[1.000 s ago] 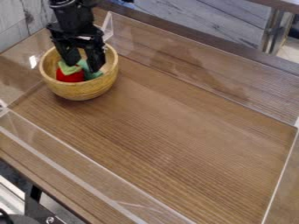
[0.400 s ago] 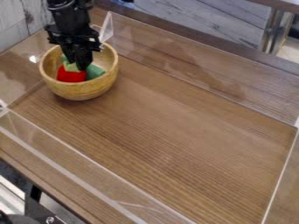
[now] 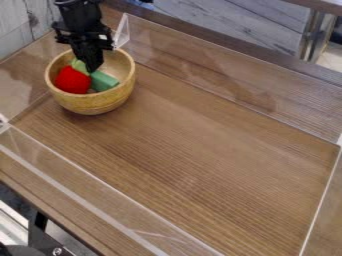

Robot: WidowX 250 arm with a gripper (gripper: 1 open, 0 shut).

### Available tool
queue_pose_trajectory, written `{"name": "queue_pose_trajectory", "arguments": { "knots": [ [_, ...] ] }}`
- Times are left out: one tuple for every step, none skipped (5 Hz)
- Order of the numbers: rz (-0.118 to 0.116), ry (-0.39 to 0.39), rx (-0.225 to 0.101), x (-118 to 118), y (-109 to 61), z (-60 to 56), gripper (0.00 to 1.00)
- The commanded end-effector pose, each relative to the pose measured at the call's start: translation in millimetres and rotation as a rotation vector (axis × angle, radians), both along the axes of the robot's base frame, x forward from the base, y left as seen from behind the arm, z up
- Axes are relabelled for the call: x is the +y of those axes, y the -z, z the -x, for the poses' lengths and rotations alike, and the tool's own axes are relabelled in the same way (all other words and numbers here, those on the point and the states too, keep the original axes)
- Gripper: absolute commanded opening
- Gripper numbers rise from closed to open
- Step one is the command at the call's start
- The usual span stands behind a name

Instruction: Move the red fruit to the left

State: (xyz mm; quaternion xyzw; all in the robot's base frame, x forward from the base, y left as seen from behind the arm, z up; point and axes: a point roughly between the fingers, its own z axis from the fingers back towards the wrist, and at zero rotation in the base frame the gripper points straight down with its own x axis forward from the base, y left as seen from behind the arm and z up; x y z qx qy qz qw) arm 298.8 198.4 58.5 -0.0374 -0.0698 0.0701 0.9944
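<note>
The red fruit lies in the wooden bowl at the table's far left, its light green cap turned toward the fingers. My gripper points straight down into the bowl, jaws shut, the tips meeting at the fruit's green cap and seemingly pinching it. The black fingers hide the contact itself. A plain green wedge block lies in the bowl just right of the fingertips.
Clear plastic walls ring the wooden tabletop. A metal table leg stands beyond the far right wall. The bowl sits close to the left wall and the back corner.
The jaws went from wide open over the bowl to shut. The gripper rose slightly in the bowl, and more of the red fruit now shows left of the fingers.
</note>
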Motion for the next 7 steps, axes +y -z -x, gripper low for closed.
{"name": "queue_pose_trajectory", "arguments": {
  "knots": [
    [-0.016,0.0,-0.009,17.0,3.1,-2.2,0.0],
    [-0.014,0.001,-0.005,19.3,10.1,-4.5,0.0],
    [-0.014,-0.007,0.013,17.0,20.0,-4.1,0.0],
    [-0.013,-0.014,0.03,12.1,29.7,-3.5,0.0],
    [-0.011,-0.022,0.046,9.3,38.5,-2.6,0.0],
    [-0.008,-0.03,0.063,7.3,44.2,-1.6,0.0],
    [-0.005,-0.037,0.08,6.1,48.8,-0.2,0.0]
  ]
}}
